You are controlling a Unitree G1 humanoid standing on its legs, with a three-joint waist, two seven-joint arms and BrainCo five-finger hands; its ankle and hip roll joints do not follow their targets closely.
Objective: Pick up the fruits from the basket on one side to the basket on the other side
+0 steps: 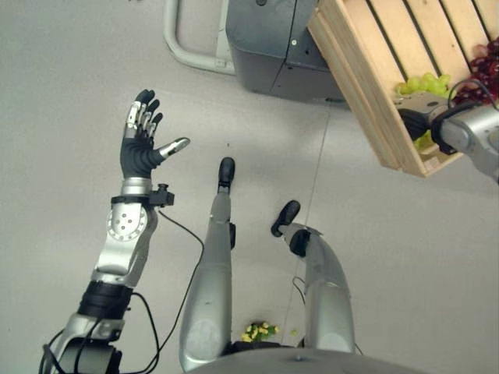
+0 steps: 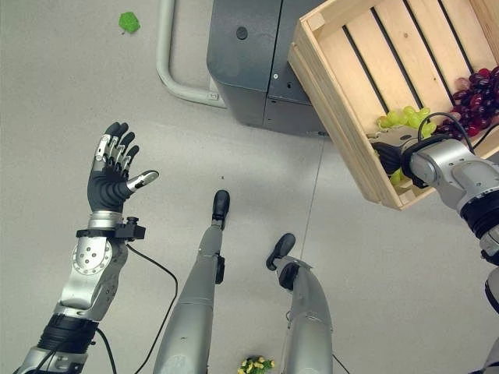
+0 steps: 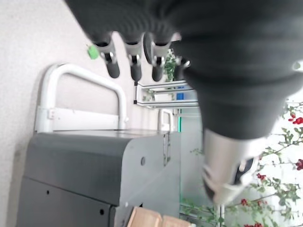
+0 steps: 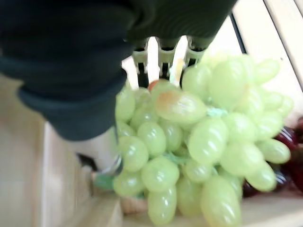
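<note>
Wooden crate (image 2: 366,70) at 1 o'clock holds two grape bunches: one green bunch of grapes (image 4: 203,142) and one dark red bunch (image 2: 475,97), side by side at its near end. Right hand (image 2: 394,152) curls fingers around the green bunch. Left hand (image 2: 113,175) at 9 o'clock hangs over open floor (image 2: 62,93), fingers spread. One grey cabinet (image 2: 249,62) at 12.

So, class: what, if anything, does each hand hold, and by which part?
The right hand curls round the green grapes at the bunch's top, inside the crate. The left hand is open, holding nothing.
</note>
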